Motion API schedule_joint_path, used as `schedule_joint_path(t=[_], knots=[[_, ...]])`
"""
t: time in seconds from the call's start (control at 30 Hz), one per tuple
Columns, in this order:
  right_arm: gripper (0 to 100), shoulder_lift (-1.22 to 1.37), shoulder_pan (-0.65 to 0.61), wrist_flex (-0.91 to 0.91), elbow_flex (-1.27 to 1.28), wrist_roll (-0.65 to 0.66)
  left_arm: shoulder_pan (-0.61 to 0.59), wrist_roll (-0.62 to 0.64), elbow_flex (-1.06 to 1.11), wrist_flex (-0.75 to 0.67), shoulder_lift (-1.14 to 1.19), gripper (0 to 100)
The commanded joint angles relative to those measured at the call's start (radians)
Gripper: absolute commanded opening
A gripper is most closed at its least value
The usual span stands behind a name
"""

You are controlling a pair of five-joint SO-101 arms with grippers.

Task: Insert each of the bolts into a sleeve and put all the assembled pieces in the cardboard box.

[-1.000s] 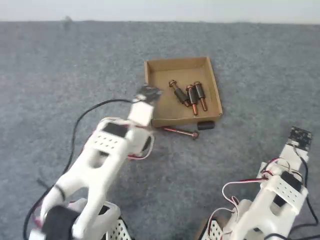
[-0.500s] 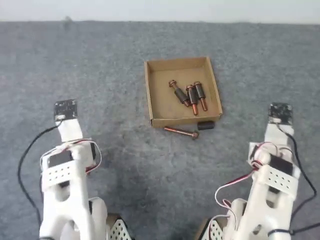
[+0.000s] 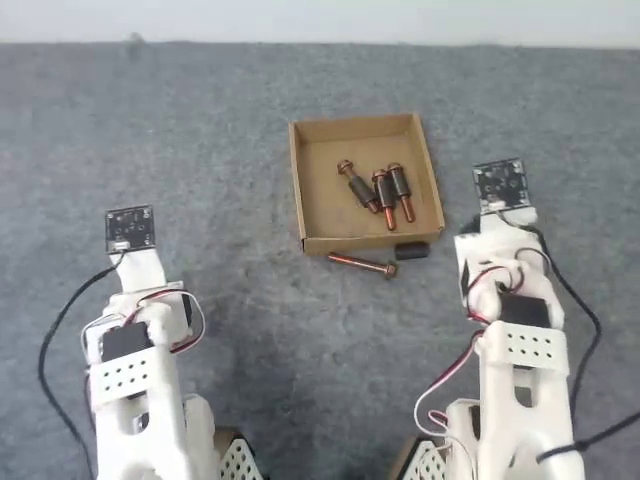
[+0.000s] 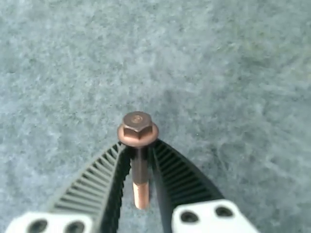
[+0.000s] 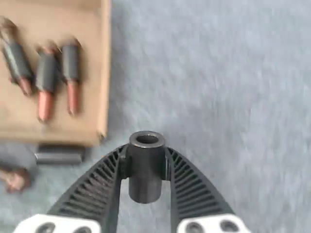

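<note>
Three assembled pieces (image 3: 384,195) lie side by side in the right half of the cardboard box (image 3: 325,215). One loose bolt (image 3: 360,263) and one loose sleeve (image 3: 411,250) rest on the grey carpet (image 3: 200,130), just on the near side of the box's near wall. The left gripper (image 4: 138,145), well to the left of the box, is pinched narrowly on a second bolt (image 4: 139,131), holding its shank below the hex head. The right gripper (image 5: 146,153), just right of the box's near right corner, clamps a second sleeve (image 5: 145,167) by its sides.
</note>
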Motion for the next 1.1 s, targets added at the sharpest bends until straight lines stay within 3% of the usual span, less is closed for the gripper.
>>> schedule_joint_path(t=[0.0, 0.23, 0.43, 0.7, 0.87, 1.07], knots=[[1.7, -0.033, -0.051, -0.124, -0.06, 0.014, 0.011, 0.009, -0.008, -0.023, -0.034, 4], [1.7, -0.031, -0.17, -0.44, 0.038, 0.005, 0.011, 0.009, -0.008, -0.023, -0.034, 4], [1.7, 0.082, -0.263, -0.837, 0.149, -0.011, 0.011, 0.009, -0.008, -0.023, -0.035, 4], [1.7, 0.375, -0.266, -1.294, 0.149, -0.259, 0.011, 0.006, -0.008, -0.023, -0.035, 4], [1.7, 0.51, -0.291, -1.455, 0.149, -0.342, 0.011, 0.005, -0.008, -0.025, -0.035, 4], [1.7, 0.647, -0.374, -1.469, 0.101, -0.411, 0.011, 0.005, -0.008, -0.026, -0.034, 4]])
